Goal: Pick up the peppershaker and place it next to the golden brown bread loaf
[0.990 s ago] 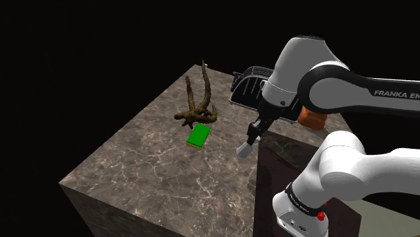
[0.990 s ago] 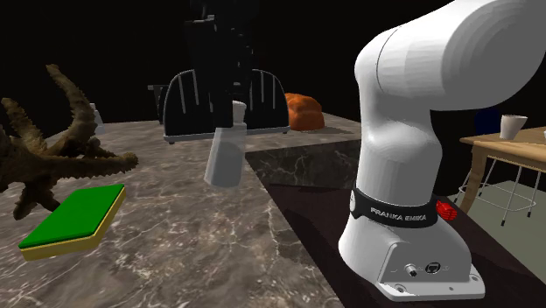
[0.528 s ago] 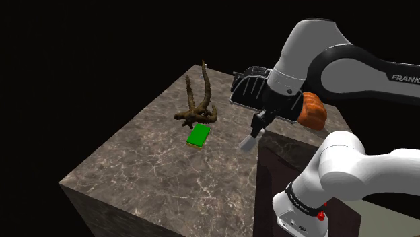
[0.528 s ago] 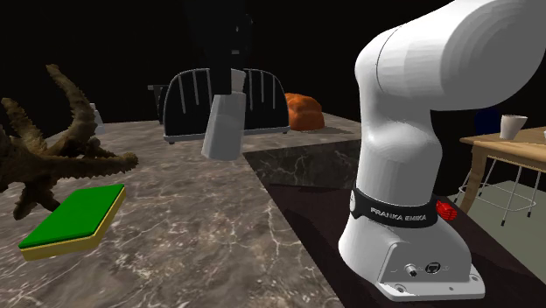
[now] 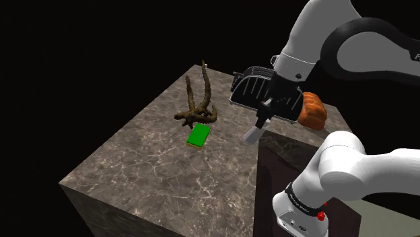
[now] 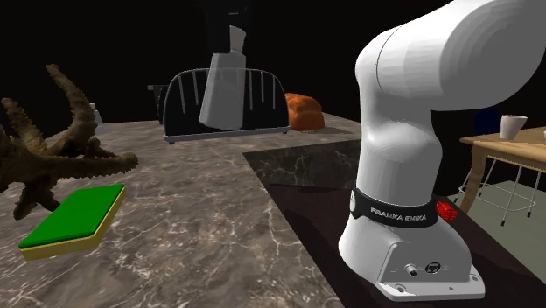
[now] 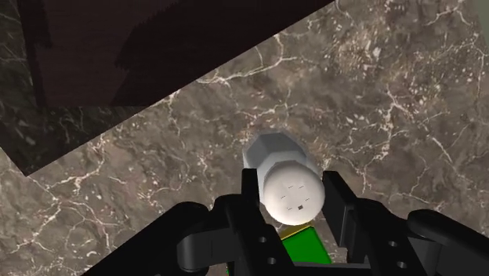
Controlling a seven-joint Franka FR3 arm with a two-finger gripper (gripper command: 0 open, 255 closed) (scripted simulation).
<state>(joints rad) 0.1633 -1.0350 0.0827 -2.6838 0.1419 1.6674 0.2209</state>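
Note:
A pale grey pepper shaker (image 5: pixel 253 135) hangs tilted above the marble counter (image 5: pixel 155 168), with my black gripper (image 5: pixel 262 121) shut on its top end. In the wrist view the shaker's round holed cap (image 7: pixel 291 190) sits clasped between the two fingers of the gripper (image 7: pixel 290 196). From the second exterior view the shaker (image 6: pixel 223 87) floats in front of the black toaster (image 6: pixel 262 105). The orange-brown bread loaf (image 5: pixel 311 111) lies on the counter just past the toaster, to the shoulder view's right of the shaker; the loaf (image 6: pixel 302 111) also peeks out beside the toaster.
A black toaster (image 5: pixel 254 91) stands at the counter's back edge. A gnarled brown root (image 5: pixel 198 104) and a green sponge (image 5: pixel 198 137) lie mid-counter. The dark stand (image 5: pixel 283 175) cuts into the counter's corner. A table with a cup (image 6: pixel 512 125) stands far off.
The gripper has carried the shaker upward and toward the toaster and bread loaf, to the shoulder view's right. The grip stayed shut on it.

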